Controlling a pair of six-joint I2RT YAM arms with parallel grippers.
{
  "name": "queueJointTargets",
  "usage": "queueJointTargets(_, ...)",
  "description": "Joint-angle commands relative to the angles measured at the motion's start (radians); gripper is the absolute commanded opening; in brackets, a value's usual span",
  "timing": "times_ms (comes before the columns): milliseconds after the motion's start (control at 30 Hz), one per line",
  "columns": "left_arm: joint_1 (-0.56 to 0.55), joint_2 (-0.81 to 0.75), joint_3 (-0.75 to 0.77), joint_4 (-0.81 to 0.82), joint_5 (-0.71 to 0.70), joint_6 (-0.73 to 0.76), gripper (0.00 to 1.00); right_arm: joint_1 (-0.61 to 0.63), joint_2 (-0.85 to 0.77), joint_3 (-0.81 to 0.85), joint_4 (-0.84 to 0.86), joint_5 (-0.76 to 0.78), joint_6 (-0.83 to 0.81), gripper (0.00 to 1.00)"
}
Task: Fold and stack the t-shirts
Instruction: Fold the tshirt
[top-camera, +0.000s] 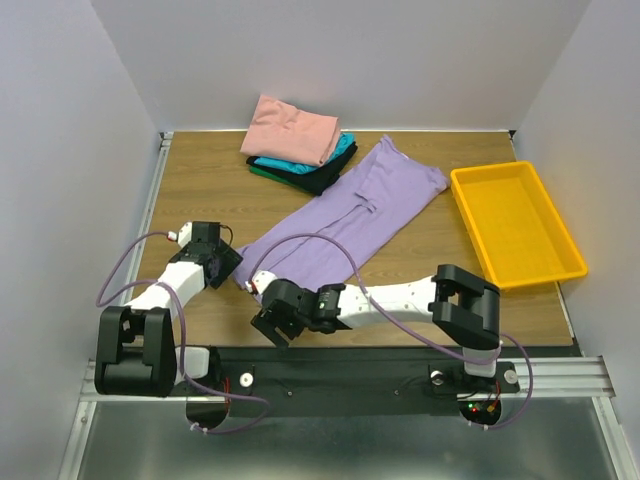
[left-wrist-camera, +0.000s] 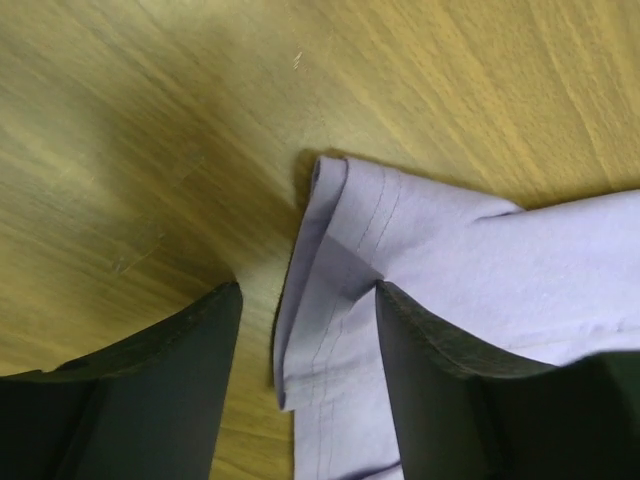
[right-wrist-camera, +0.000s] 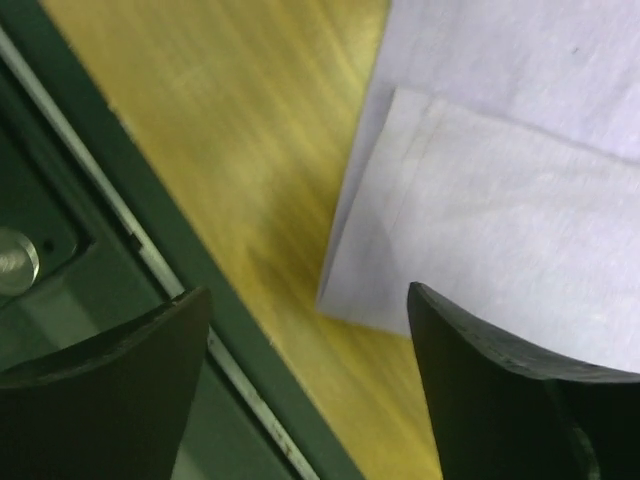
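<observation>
The light purple t-shirt (top-camera: 345, 215) lies folded lengthwise in a long strip, running from the table's near middle to the back right. My left gripper (top-camera: 228, 262) is open at its near left corner; in the left wrist view the folded hem (left-wrist-camera: 330, 290) lies between its fingers (left-wrist-camera: 440, 380). My right gripper (top-camera: 272, 318) is open at the shirt's near end by the table's front edge; the right wrist view shows the shirt's corner (right-wrist-camera: 480, 220) just beyond its fingers (right-wrist-camera: 500, 390). A stack of folded shirts stands at the back: salmon-pink (top-camera: 292, 128) on top, teal (top-camera: 340, 150), black (top-camera: 322, 178) and green (top-camera: 262, 170) below.
A yellow plastic tray (top-camera: 515, 222) stands at the right side of the wooden table (top-camera: 200, 190). The table's dark front rail (right-wrist-camera: 130, 250) runs close under my right gripper. White walls close in the back and both sides.
</observation>
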Motion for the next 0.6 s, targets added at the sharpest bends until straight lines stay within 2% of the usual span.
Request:
queueJointTargets(0, 0.015, 0.052, -0.016, 0.062, 0.024, 0.036, 0.62, -0.008, 0.051, 0.058, -0.003, 0.024, 0.002, 0.81)
queueJointTargets(67, 0.017, 0.075, -0.015, 0.066, 0.021, 0.042, 0.57, -0.009, 0.086, 0.074, -0.004, 0.030, 0.000, 0.70)
queueJointTargets(133, 0.018, 0.088, -0.018, 0.069, 0.023, 0.045, 0.53, -0.009, 0.108, 0.083, -0.007, 0.037, 0.005, 0.67)
queueJointTargets(200, 0.020, 0.103, -0.012, 0.071, 0.020, 0.056, 0.44, -0.009, 0.123, 0.089, -0.012, 0.044, 0.014, 0.67)
queueJointTargets(233, 0.020, 0.108, -0.007, 0.059, 0.020, 0.057, 0.36, -0.009, 0.126, 0.089, -0.013, 0.045, 0.015, 0.66)
queueJointTargets(267, 0.020, 0.109, -0.004, 0.059, 0.026, 0.060, 0.36, -0.009, 0.128, 0.089, -0.013, 0.053, 0.018, 0.66)
queueJointTargets(333, 0.020, 0.102, -0.013, 0.060, 0.032, 0.057, 0.08, -0.009, 0.129, 0.081, -0.017, 0.063, 0.031, 0.56)
queueJointTargets(367, 0.020, 0.091, -0.019, 0.060, 0.036, 0.056, 0.00, -0.009, 0.132, 0.077, -0.018, 0.071, 0.037, 0.44)
queueJointTargets(467, 0.020, 0.065, -0.041, 0.042, 0.032, 0.053, 0.00, -0.009, 0.136, 0.078, -0.020, 0.030, 0.043, 0.31)
queueJointTargets(567, 0.020, -0.018, -0.059, -0.003, -0.018, 0.024, 0.00, -0.006, 0.122, 0.078, -0.018, -0.045, 0.037, 0.24)
